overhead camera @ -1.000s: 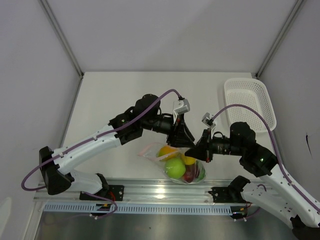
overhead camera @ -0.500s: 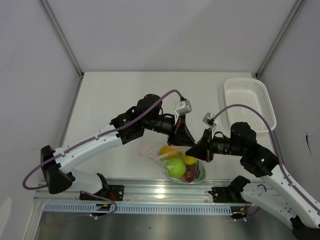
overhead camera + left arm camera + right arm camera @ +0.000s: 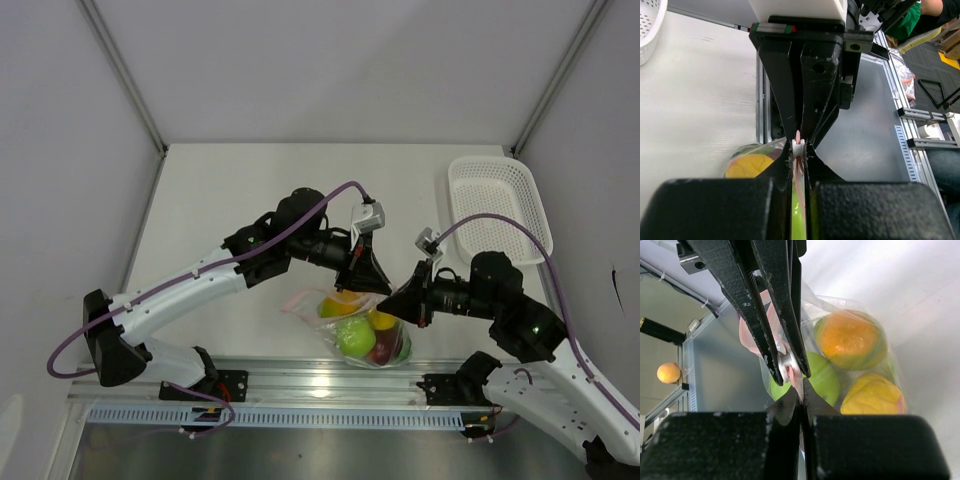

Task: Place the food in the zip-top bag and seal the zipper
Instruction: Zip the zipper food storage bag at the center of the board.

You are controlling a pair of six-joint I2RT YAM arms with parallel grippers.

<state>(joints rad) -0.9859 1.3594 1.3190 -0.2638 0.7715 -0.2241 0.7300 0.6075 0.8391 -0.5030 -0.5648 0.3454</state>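
1. Since the food [image 3: 352, 336] already lies inside it, the zip-top bag [image 3: 303, 303] rests at the near edge of the white table [image 3: 230, 200], just beyond the metal rail [image 3: 300, 380].
2. Left gripper [image 3: 370, 288]: pressed together on the zipper [image 3: 798, 146], at the bag's far side.
3. Right gripper [image 3: 397, 300]: likewise pinching the zipper, right of the bag.
4. Left to do, by judgement: seal the zipper fully.
5. Beyond the bag: white basket [image 3: 500, 205] far right; grey walls [image 3: 350, 70] behind.
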